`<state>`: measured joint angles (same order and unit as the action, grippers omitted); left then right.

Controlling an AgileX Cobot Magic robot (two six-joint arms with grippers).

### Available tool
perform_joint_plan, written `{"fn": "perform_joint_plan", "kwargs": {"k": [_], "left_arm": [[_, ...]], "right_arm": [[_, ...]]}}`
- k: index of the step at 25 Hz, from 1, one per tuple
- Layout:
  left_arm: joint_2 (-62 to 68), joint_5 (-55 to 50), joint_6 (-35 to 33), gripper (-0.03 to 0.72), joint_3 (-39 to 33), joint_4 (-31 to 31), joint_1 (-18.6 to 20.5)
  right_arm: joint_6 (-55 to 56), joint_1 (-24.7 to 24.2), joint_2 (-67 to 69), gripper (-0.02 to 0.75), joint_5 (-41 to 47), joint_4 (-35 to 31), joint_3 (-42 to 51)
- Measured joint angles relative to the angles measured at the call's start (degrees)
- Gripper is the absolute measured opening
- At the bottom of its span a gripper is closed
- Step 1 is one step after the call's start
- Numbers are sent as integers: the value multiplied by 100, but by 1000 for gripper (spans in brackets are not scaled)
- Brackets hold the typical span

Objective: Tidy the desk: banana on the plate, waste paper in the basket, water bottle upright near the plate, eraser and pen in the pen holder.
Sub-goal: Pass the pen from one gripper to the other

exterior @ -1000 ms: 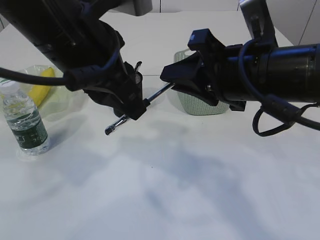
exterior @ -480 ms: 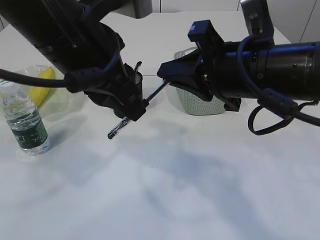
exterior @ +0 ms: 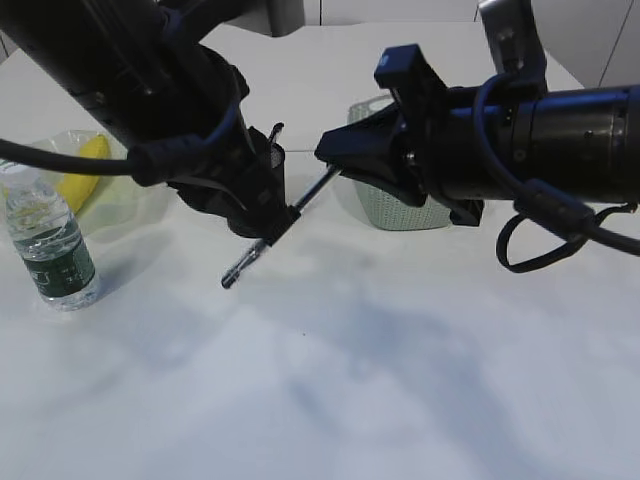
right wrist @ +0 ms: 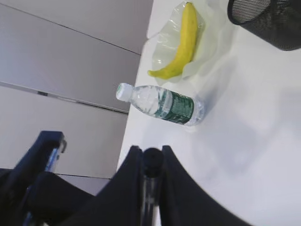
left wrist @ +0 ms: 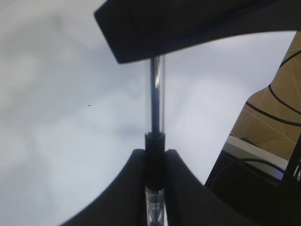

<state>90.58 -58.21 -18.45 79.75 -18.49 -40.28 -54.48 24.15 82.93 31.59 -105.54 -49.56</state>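
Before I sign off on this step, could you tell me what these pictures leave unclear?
- Basket, exterior view: the right gripper covers most of it, so its contents are hidden.
- Pen holder, exterior view: the left gripper blocks it; in the right wrist view the frame edge cuts it off.
- Eraser: not visible in any view.
- Pen, left wrist view: both ends hidden.

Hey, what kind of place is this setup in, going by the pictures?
Probably a robot test bench staged as a desk: a plain white tabletop holding a black mesh pen holder, a yellow banana on a clear plate, and a green-labelled water bottle.
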Motion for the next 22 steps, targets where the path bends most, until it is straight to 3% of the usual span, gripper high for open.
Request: {"fn": "perform_joint_plan", "kwargs": {"k": [3, 9, 16, 22], "left_arm": [[0, 41, 0, 124, 0, -11, 0], [0, 53, 0, 308, 0, -11, 0], [-116, 76, 0, 360, 0, 200, 0], [-857, 83, 595, 417, 0, 809, 0]], "right_arm": [[-23, 0, 30, 44, -34, 153, 10], [-34, 0, 58, 43, -42, 186, 10], [-34, 0, 58, 43, -88, 197, 10], [-34, -93, -100, 43, -200, 197, 10]]}}
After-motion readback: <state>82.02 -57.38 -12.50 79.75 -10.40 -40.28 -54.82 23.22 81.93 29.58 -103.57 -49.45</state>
